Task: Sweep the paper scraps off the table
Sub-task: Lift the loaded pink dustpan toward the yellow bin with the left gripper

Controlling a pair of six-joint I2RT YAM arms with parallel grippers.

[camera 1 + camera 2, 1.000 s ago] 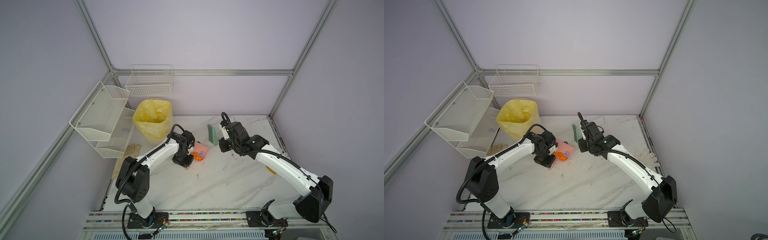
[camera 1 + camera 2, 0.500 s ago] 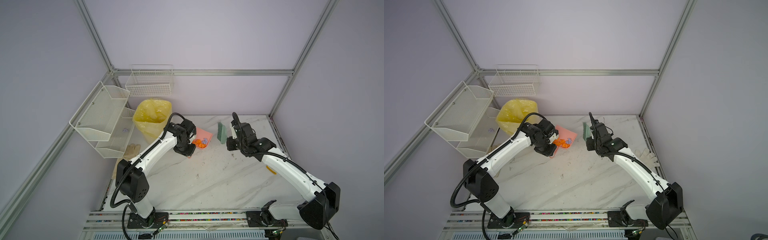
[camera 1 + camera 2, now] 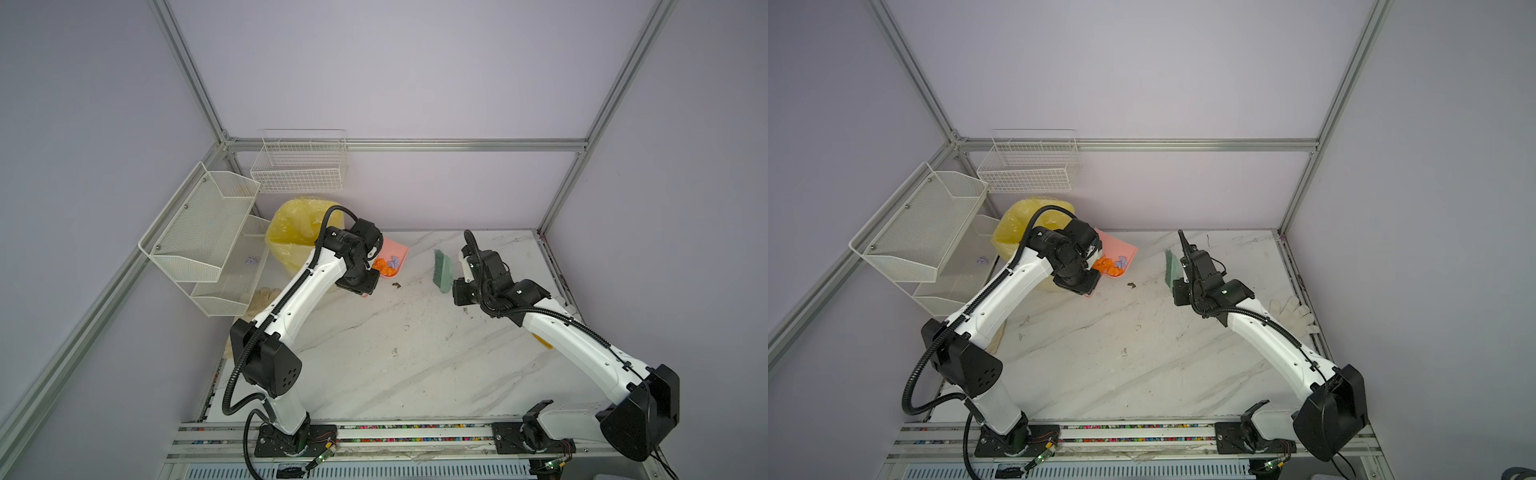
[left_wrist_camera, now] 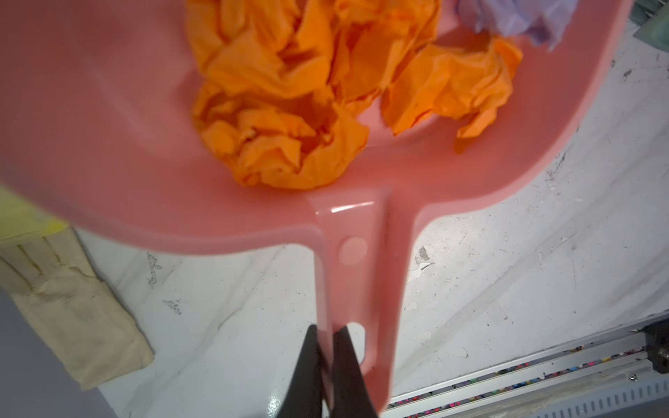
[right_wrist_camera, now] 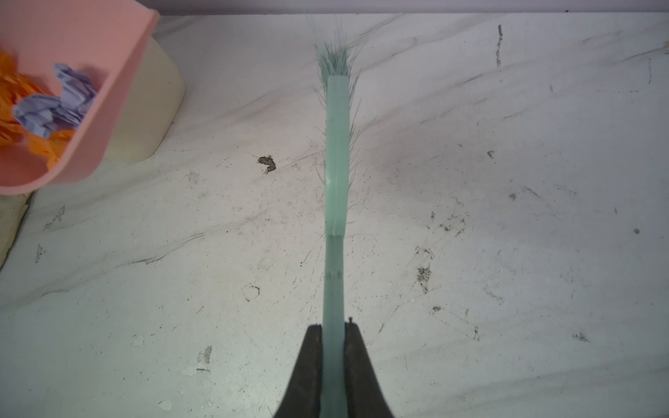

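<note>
1. The paper scraps [image 4: 282, 108] are crumpled, tissue-like wads. We judge them very light, soft and springy, so they would roll or slide on smooth plastic at a slight tilt.
2. They lie heaped in the pink dustpan [image 3: 397, 250]. It appears lifted off the worktop [image 3: 415, 353] at about 11 o'clock (taking the far wall as 12), just at 3 o'clock of the yellow-lined bin [image 3: 293, 232].
3. We would not pinch the wads one by one; the hold belongs on the pan's stiff handle. The left tool [image 4: 327, 333] is pressed together on the handle's thin edge near its end, so we think the pan could swivel in that grip.
4. The right tool [image 5: 333, 327] pinches the green brush [image 5: 336, 144] by its handle near 1 o'clock, well apart from the pan.
5. We count at least three orange wads and one or two lilac ones (overlap hides any others). No loose wad shows on the worktop, only a dark speck [image 5: 267, 163]. A small lilac bit [image 3: 250, 260], perhaps another wad, sits in the wire rack [image 3: 199, 232] at 9 o'clock. There is one pan, one brush and one bin.
</note>
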